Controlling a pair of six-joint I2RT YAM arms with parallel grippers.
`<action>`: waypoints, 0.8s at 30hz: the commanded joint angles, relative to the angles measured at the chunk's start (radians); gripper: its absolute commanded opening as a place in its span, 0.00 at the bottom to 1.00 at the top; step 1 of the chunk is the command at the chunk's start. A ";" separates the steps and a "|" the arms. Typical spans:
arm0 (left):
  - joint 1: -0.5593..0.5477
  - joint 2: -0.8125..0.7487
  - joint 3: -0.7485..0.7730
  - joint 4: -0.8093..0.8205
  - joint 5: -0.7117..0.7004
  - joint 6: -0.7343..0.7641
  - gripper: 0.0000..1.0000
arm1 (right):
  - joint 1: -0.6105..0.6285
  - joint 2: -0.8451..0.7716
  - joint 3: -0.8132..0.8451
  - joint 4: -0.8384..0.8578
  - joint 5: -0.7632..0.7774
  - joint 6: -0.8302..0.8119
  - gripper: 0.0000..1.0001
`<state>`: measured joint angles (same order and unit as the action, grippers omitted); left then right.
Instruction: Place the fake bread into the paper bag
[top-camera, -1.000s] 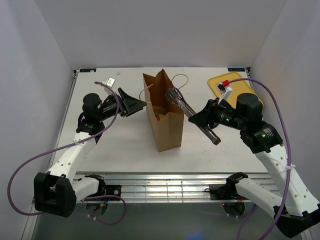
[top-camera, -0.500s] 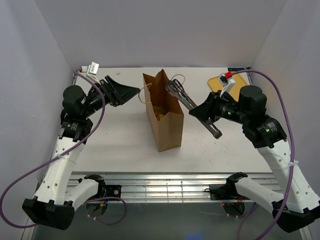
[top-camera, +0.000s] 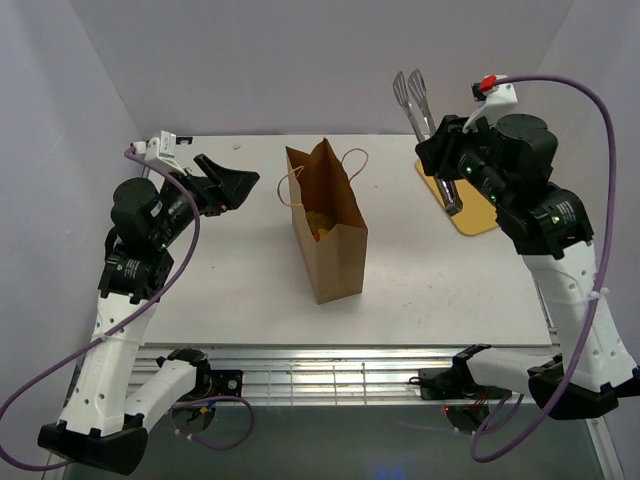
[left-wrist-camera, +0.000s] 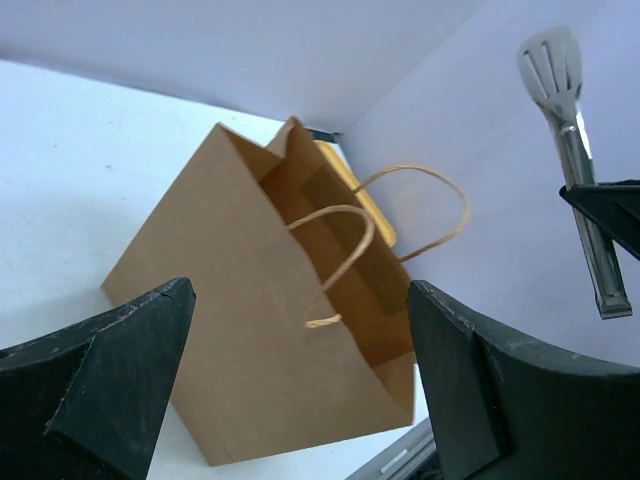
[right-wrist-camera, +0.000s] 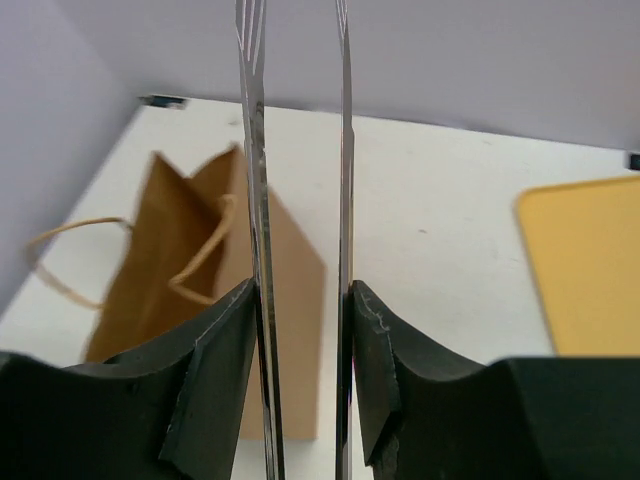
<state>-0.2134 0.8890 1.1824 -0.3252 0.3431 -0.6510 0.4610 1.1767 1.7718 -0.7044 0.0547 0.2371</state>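
White table (top-camera: 250, 290), pale lilac walls (top-camera: 300, 60) on three sides, aluminium rail (top-camera: 330, 375) in front

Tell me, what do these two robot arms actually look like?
The left arm and right arm match: white tube-like links between chunky black joints. The left gripper and right gripper are black, each with two wedge-shaped fingers. A purple cable loops loosely along each arm. The right wrist's white plug has a red tip.
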 joint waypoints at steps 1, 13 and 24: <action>-0.004 -0.013 -0.032 -0.072 -0.096 0.036 0.98 | -0.004 0.064 -0.095 0.003 0.316 -0.119 0.46; -0.006 -0.048 -0.102 -0.078 -0.199 0.105 0.98 | -0.163 0.072 -0.665 0.555 0.139 -0.173 0.45; -0.004 -0.064 -0.173 -0.060 -0.156 0.082 0.98 | -0.205 0.369 -0.828 0.767 0.040 -0.188 0.46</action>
<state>-0.2134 0.8444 1.0286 -0.3889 0.1722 -0.5694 0.2646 1.5013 0.9398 -0.0681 0.1349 0.0685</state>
